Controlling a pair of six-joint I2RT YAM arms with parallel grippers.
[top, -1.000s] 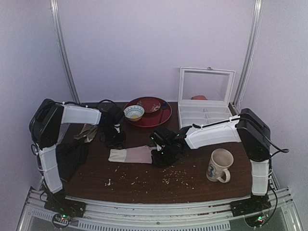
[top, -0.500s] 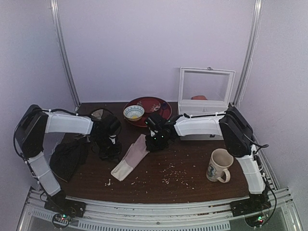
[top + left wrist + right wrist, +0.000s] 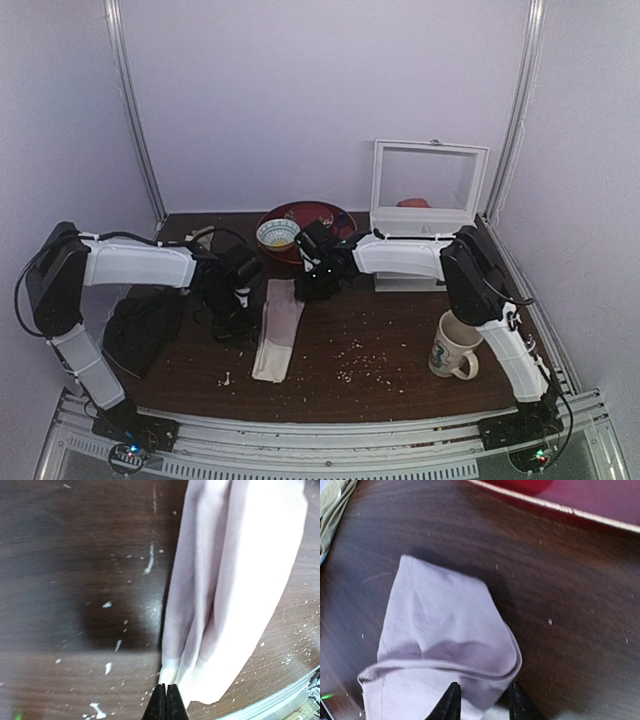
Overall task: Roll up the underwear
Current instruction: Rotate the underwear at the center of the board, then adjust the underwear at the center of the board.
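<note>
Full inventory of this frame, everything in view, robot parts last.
underwear: 1, pale pink, long folded strip, table centre
black cloth: 1, black, left edge of the table
olive cloth: 1, beige-olive, far left
plate: 1, red, far centre
bowl: 1, white with blue pattern, on the plate's left side
box: 1, white, lid upright, far right
mug: 1, cream with dark print, near right
crumbs: many, pale, scattered near centre
table: 1, dark brown
left hand: 1, black, shut, at the strip's near corner
right hand: 1, black, jaws apart, astride the strip's far end
</note>
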